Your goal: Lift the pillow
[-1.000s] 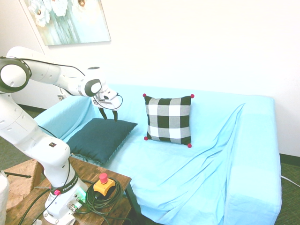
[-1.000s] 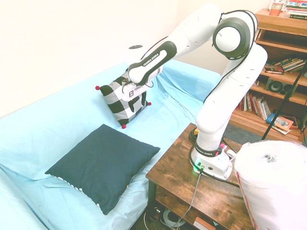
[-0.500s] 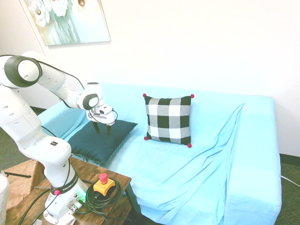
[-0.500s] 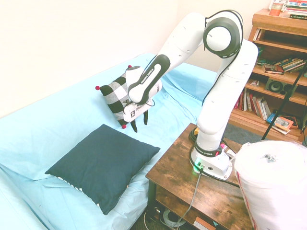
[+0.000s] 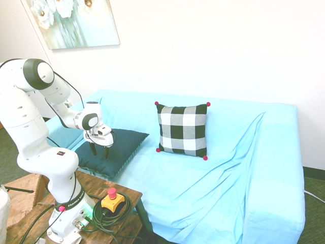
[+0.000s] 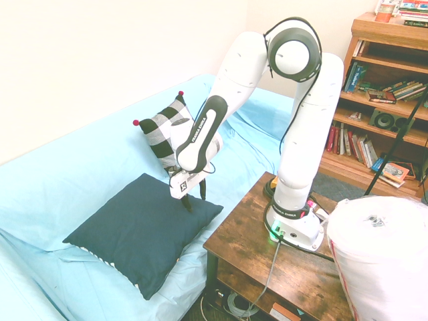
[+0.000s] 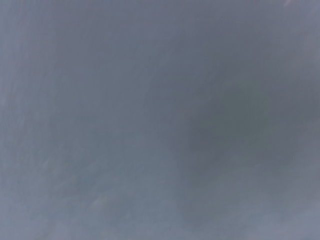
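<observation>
Sofa in pale blue cover, white wall behind. Dark teal pillow, plain face up, lies on the seat: left of centre in the first exterior view, lower left in the second. Gripper points down over it, the two fingers spread apart with nothing between them; whether the tips touch the cloth, cannot tell. Checked cushion, black and white, red pompoms at corners, leans on the backrest, centre of the first exterior view. Wooden table below right of the pillow in the second exterior view; bookshelf upper right. Wrist view: blurred blue-grey surface only.
</observation>
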Motion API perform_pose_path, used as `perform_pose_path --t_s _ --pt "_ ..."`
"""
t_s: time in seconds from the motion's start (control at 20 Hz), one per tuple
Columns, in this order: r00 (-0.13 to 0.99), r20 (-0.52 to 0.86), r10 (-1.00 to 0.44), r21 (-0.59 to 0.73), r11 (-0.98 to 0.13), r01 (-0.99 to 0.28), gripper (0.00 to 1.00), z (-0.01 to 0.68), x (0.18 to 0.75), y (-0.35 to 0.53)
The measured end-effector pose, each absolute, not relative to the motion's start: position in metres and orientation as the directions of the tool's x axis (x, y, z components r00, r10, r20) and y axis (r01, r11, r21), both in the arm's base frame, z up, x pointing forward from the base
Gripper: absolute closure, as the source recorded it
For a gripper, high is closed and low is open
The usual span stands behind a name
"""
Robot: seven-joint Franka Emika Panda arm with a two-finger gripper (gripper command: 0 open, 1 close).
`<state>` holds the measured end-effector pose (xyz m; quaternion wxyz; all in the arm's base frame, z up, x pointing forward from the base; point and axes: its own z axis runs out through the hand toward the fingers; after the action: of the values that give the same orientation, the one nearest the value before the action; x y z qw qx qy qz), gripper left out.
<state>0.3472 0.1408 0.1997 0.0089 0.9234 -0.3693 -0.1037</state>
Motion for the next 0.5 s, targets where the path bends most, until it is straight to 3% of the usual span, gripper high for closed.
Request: perform_pose_path --t_s 0.5 --pt "0.692 -0.231 -0.684 0.17 -0.729 -0.663 0.0 0.129 0.315 0.162"
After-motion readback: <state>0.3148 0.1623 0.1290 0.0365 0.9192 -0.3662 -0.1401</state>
